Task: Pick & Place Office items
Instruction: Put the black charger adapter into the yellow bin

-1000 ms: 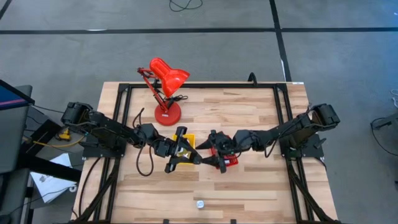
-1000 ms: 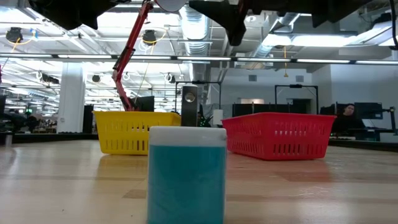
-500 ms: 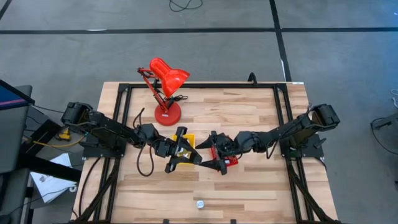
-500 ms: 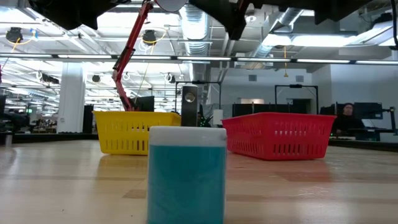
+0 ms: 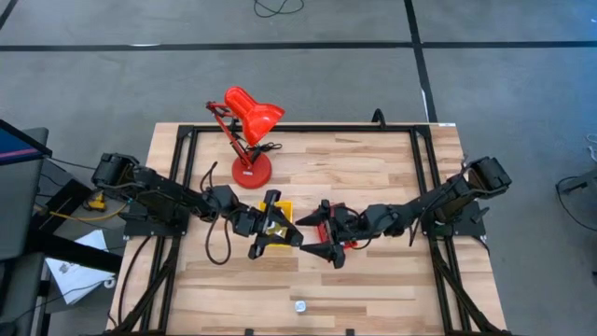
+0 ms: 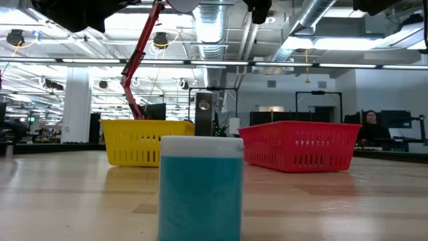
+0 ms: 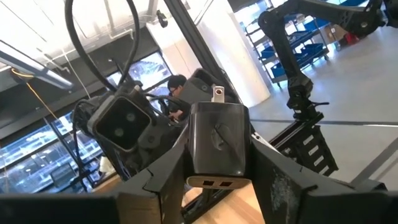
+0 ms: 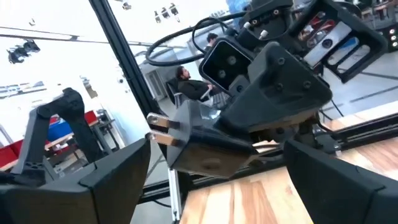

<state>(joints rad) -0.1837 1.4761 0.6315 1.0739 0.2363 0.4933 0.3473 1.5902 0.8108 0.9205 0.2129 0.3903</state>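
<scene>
Handover under way: right gripper [image 5: 323,246] has widened fully around the charger, empty.
Left gripper [image 5: 273,231] alone pinches the black charger [image 7: 217,137], prongs up, over the yellow tray [image 5: 284,208]. 1 item ready; right gripper closing on it looks next.

I was working in an open-plan lab: bare ceiling ducts [image 6: 221,30] at twelve o'clock, a seated person [image 6: 370,127] at three.
</scene>
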